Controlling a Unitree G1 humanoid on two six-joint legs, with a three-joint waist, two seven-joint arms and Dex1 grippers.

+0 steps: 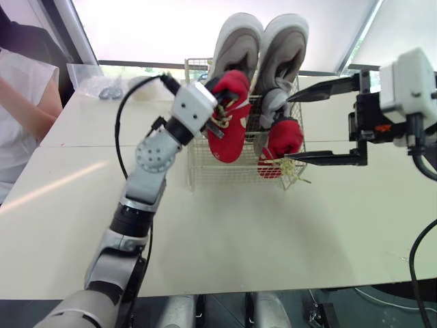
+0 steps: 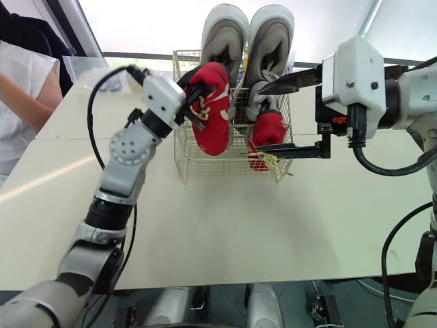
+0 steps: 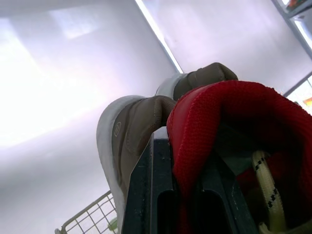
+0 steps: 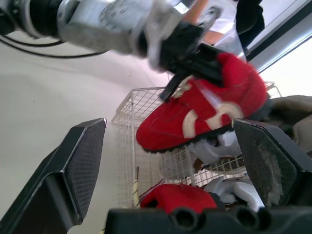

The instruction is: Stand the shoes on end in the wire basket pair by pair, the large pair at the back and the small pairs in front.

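A wire basket (image 1: 205, 162) stands at the back middle of the table. The large grey-brown pair (image 1: 235, 41) stands on end at its back. My left gripper (image 1: 217, 102) is shut on the collar of a small red shoe (image 1: 229, 130), held toe-down over the basket's front left. A second red shoe (image 1: 281, 140) stands in the front right, with a small grey shoe (image 1: 273, 102) behind it. My right gripper (image 1: 290, 128) is open at the basket's right side, its fingers (image 4: 83, 161) spread wide and holding nothing.
A person in a white shirt (image 1: 20, 102) sits at the table's left edge. A clear plastic bag (image 1: 102, 83) lies at the back left. Yellow laces (image 1: 292, 171) stick out through the basket's front right corner. Bare table lies in front of the basket.
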